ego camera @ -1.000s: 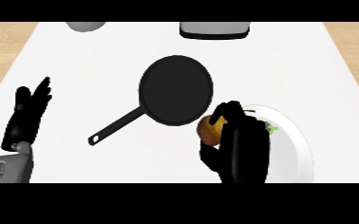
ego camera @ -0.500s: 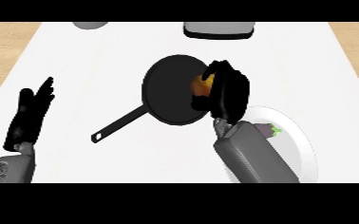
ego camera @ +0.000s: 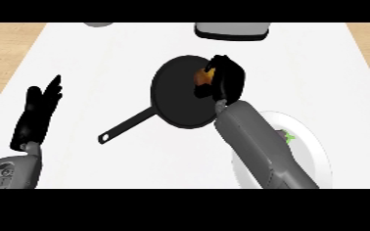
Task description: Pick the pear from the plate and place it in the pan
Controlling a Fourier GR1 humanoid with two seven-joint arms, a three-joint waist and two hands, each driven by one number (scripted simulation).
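Note:
A black pan lies mid-counter, its handle pointing to the lower left. My right hand hovers over the pan's right side, fingers curled round the orange-brown pear, which shows only in part. The white plate sits at the lower right, partly behind my right forearm, with a small green bit on it. At the left edge my left hand rests open, fingers up.
A grey and black appliance stands at the counter's far edge, right of centre. A grey round object peeks in at the far left. Wooden floor shows beyond both side edges of the white counter.
My right hand has carried the pear off the plate, up and left, until it is over the pan. The left hand has stayed in place.

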